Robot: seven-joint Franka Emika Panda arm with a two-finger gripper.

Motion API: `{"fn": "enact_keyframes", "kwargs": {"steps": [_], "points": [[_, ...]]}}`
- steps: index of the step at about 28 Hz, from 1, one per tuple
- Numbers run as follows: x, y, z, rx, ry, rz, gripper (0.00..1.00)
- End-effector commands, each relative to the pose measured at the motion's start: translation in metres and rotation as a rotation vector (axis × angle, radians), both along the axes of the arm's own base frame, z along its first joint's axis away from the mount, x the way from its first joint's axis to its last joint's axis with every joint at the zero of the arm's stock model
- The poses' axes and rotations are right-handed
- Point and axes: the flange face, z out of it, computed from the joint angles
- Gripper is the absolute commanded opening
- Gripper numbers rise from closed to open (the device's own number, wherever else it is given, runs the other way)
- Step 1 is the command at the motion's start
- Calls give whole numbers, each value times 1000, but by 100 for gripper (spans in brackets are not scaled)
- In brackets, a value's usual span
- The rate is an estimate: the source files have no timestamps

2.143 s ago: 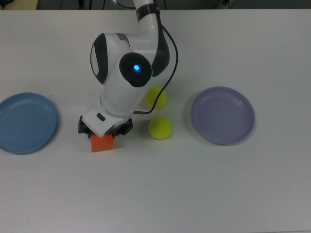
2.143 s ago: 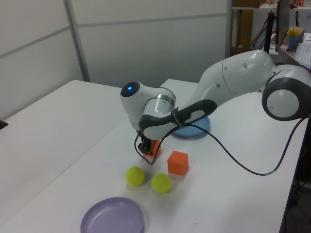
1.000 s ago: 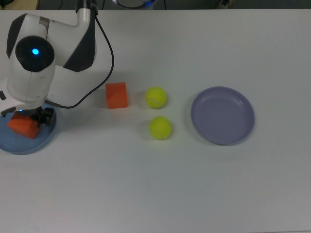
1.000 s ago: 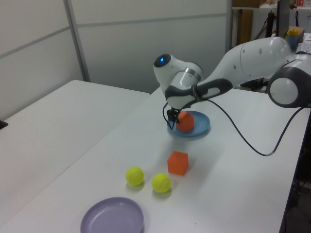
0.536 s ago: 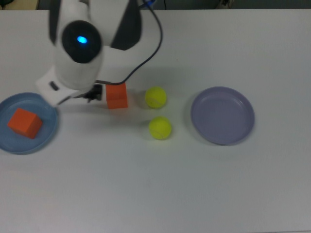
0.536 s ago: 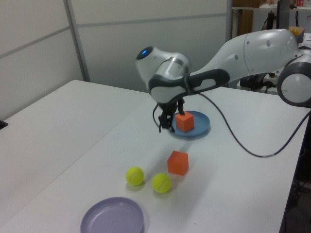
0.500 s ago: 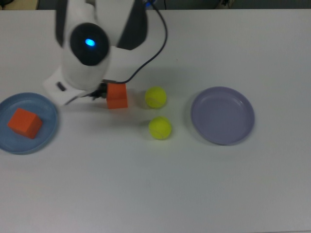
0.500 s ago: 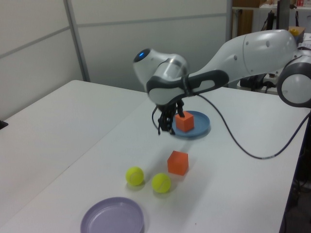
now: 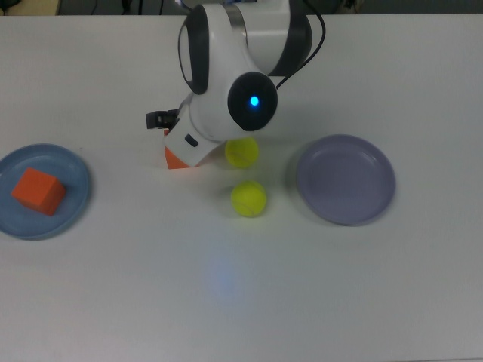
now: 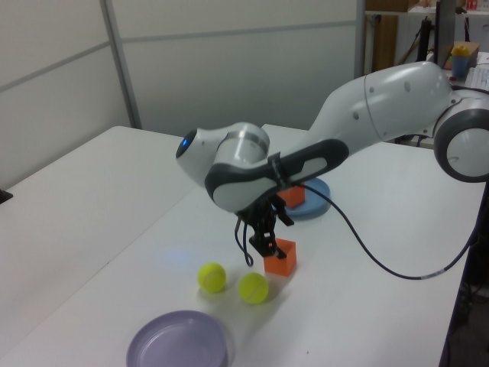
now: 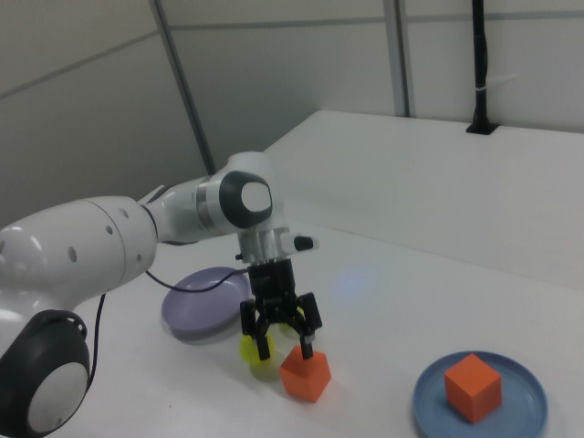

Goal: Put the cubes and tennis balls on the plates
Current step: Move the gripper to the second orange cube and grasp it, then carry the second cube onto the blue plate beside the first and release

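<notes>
1. Blue plate (image 9: 75, 197) at the top view's left carries one orange cube (image 9: 37, 191), corner-on.
2. Second cube (image 11: 304, 374) sits on the counter (image 9: 226, 286), largely hidden under the arm in the top view.
3. Tool (image 11: 281, 339) hangs above it, fingers apart, empty.
4. Two tennis balls (image 9: 247, 198) lie beside the empty lavender plate (image 9: 346, 179).

lab | white tables (image 10: 92, 199), partition walls (image 10: 229, 69) (office-like)
</notes>
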Motion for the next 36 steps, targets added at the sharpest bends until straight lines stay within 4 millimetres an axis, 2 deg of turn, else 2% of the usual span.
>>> {"fn": "enact_keyframes", "kwargs": {"steps": [1, 6, 13, 14, 15, 16, 17, 21, 23, 24, 29, 30, 33, 34, 36], "points": [[-1, -1, -28, -22, 26, -14, 100], [3, -1, -46, -32, 14, -1, 100], [13, -7, -51, -33, -39, 14, 100], [15, -8, -52, -33, -45, 11, 93], [17, -9, -51, -28, -55, 13, 47], [18, -10, -50, -25, -59, 10, 19], [19, -10, -48, -19, -63, 6, 0], [32, -25, -30, -3, -111, -16, 0], [42, -46, -16, 6, -140, -51, 0], [47, -64, -1, 12, -164, -82, 0], [51, -105, 24, 22, -186, -104, 0], [52, -123, 26, 24, -178, -107, 0], [53, -151, 23, 15, -169, -127, 0], [55, -171, 18, 8, -164, -138, 0], [57, -185, 16, 1, -180, -139, 0]]}}
